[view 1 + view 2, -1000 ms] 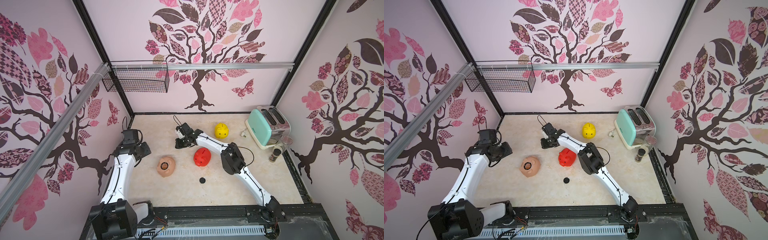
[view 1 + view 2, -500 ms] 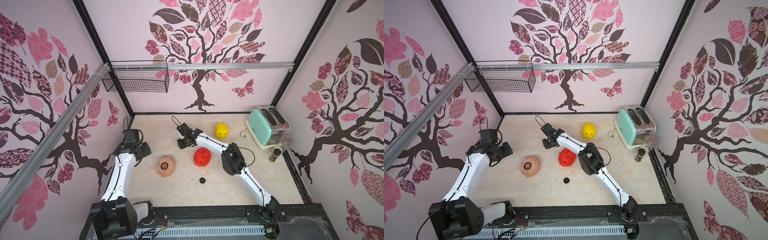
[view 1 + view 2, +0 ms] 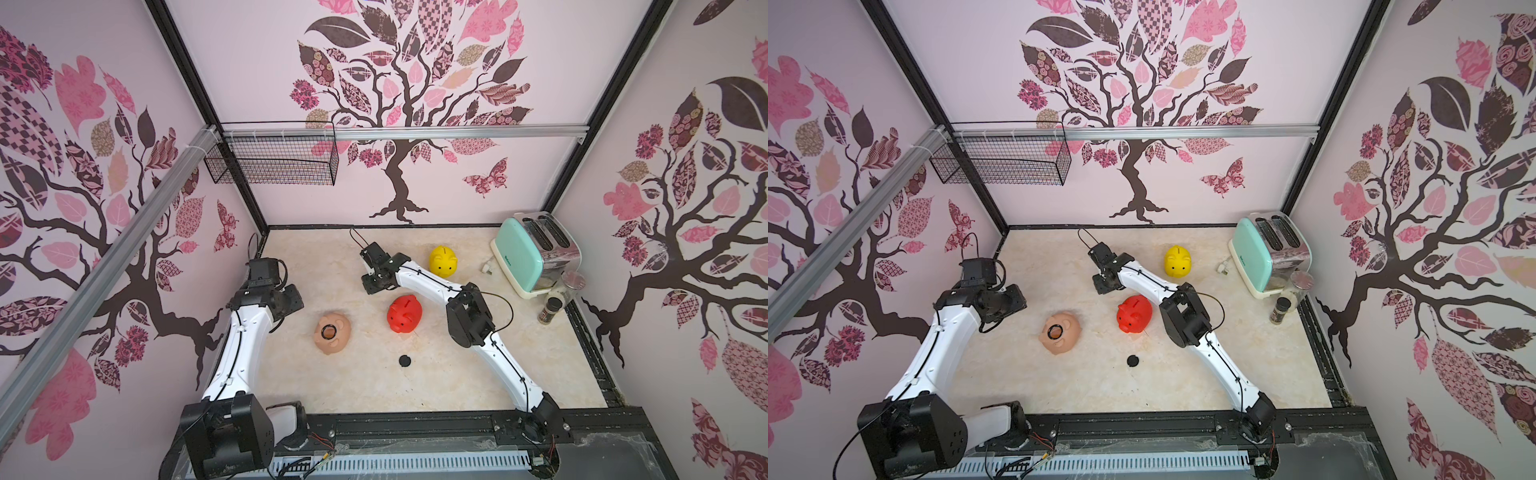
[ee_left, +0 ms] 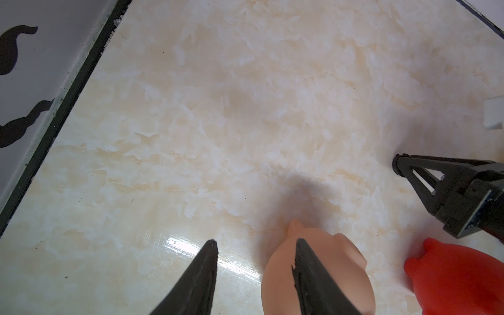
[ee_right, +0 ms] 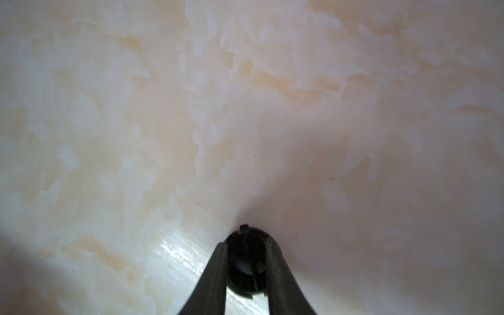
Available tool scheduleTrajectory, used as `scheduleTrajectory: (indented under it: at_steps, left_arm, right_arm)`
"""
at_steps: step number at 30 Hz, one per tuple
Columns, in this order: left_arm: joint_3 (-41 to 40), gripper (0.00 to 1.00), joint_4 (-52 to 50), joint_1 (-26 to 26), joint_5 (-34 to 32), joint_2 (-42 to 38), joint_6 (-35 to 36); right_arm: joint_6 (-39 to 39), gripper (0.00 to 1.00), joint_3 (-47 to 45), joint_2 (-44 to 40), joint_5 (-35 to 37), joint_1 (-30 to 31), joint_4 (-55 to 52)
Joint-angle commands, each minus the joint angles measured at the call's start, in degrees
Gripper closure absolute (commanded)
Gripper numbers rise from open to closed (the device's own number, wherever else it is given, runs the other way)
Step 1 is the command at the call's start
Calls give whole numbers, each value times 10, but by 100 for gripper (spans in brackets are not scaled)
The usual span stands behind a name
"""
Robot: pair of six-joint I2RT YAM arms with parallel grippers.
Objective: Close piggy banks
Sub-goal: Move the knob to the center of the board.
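Note:
Three piggy banks stand on the marble table in both top views. The peach one lies belly up with its round hole uncovered. The red one and the yellow one stand upright. My right gripper hangs low over the table behind the red pig, part open over a small black round plug. My left gripper is open and holds nothing. It is left of the peach pig, and one finger stands in front of that pig.
A second black plug lies loose in front of the red pig. A mint-green toaster, a glass jar and a spice bottle stand at the right edge. A wire basket hangs on the back-left wall.
My right gripper has shifted slightly to the right and toward the back, behind the red pig. The left arm has barely moved. The pigs and the loose plug lie where they were.

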Motion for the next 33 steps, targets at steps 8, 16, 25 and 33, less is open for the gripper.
scheduleTrajectory:
  at_steps: [8, 16, 25, 33]
  left_arm:
    - [2, 51, 2, -2, 0, 1, 5]
    - [3, 51, 2, -2, 0, 0, 5]
    - [3, 51, 1, -2, 2, 0, 6]
    - [3, 52, 1, -2, 1, 1, 6]
  right_arm:
    - [0, 73, 1, -38, 11, -1, -38]
    - [-5, 76, 2, -48, 16, -1, -39]
    - [-3, 79, 5, -29, 18, -3, -42]
    - [-3, 79, 7, -13, 12, -5, -45]
